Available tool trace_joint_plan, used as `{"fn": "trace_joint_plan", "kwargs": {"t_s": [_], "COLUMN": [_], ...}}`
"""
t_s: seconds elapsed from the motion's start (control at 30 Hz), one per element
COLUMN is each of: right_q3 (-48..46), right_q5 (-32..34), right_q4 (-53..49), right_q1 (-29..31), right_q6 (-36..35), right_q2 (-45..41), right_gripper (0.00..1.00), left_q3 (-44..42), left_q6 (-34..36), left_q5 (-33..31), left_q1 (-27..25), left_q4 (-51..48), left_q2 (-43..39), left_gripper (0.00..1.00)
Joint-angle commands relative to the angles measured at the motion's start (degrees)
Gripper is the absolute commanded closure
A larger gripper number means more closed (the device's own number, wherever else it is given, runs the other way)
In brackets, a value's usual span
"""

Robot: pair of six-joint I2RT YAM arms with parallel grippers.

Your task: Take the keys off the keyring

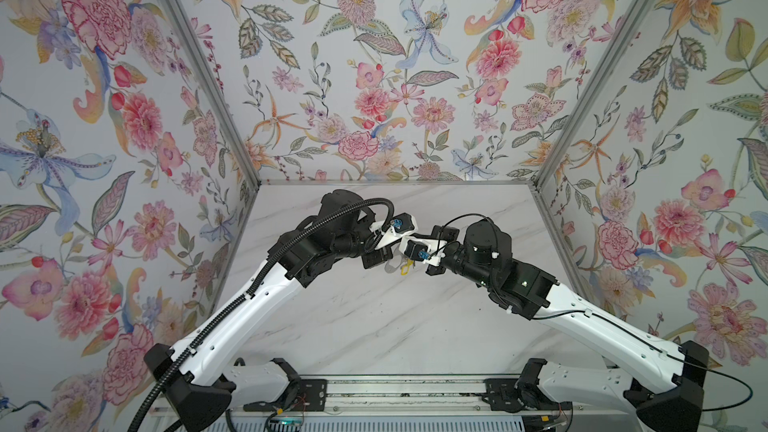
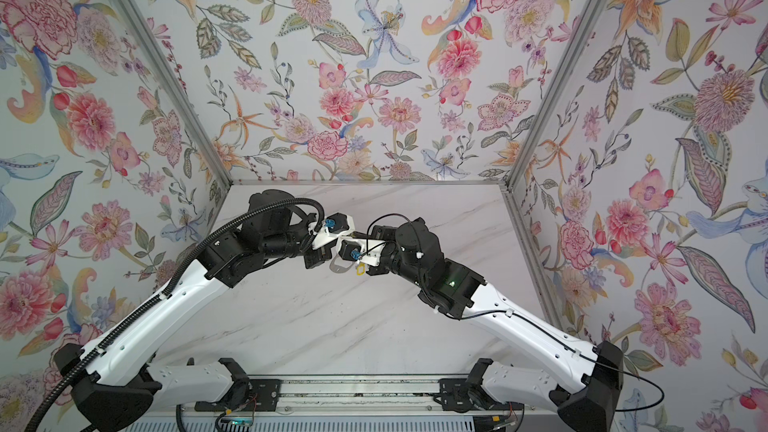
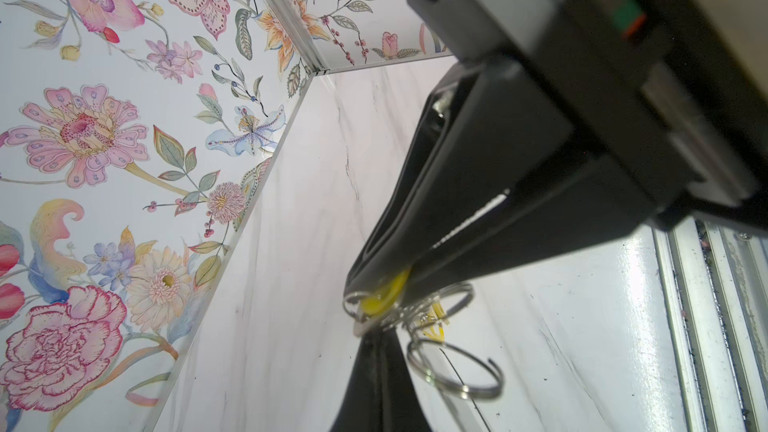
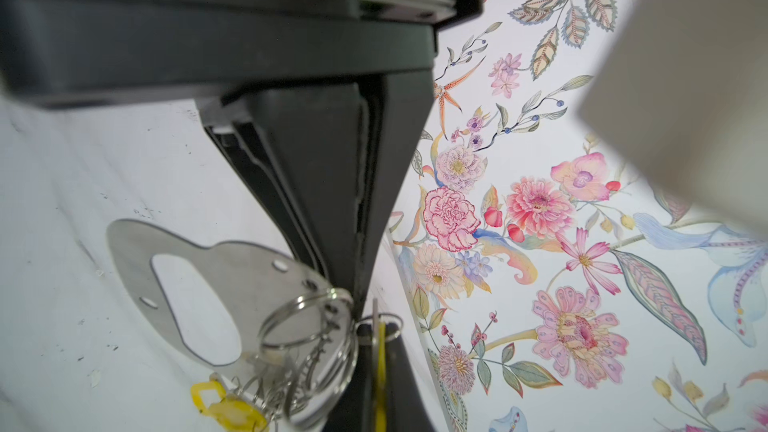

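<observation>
The right gripper pinches a yellow-tagged key; the left gripper is closed at the keyring (both tight).

- The left arm and right arm reach in from the lower corners and meet mid-frame, forming an arch over the surface.
- The left hand and right hand, both pinched closed, meet tip to tip, leaving no passage between them.
- The keyring and keys crowd the spot just below that meeting point.
- Under the arch, in the lower middle, the surface is bare and wide.
- Behind the arms, a bare strip runs to the back wall.
- The left wall and right wall close the sides, and a rail bars the bottom edge.
</observation>
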Motion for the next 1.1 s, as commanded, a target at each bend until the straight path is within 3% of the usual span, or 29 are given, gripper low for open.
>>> {"fn": "trace_joint_plan", "kwargs": {"t_s": [0.0,0.1,0.23,0.5,0.73,0.97,1.07], "right_q3": [-3.5,-5.9,-7.6,-9.8,-11.3,-13.1,-12.9], "right_q5": [-6.5,-11.3,-12.8,-6.9,-2.4,-7.3,-8.1], "right_q4": [-0.7,2.3,4.8,11.6,15.1,18.5,17.8], "right_q1": [-1.3,-3.2,-4.1,-4.5,-4.3,-4.9,-5.6], "right_q6": [5.8,9.5,12.2,19.4,24.3,25.2,25.1], "right_q2": [0.0,-2.8,-4.7,-5.4,-4.3,-5.0,-5.0], "right_gripper": [1.00,1.00,1.00,1.00,1.00,1.00,1.00], "left_q3": [-2.1,-6.0,-8.4,-12.5,-20.5,-21.5,-20.8], "left_q6": [-1.7,-3.9,-6.0,-15.2,-22.5,-19.6,-19.1], "left_q5": [12.9,13.6,12.1,2.9,-4.7,-12.9,-12.4], "left_q1": [0.1,1.8,3.2,2.8,-6.1,-7.0,-6.9], "left_q4": [12.0,15.3,17.3,22.6,27.5,25.5,26.4], "left_q2": [-3.4,-6.0,-8.1,-12.4,-18.9,-17.2,-17.7], "left_gripper": [0.91,0.80,0.66,0.46,0.42,0.41,0.40]}}
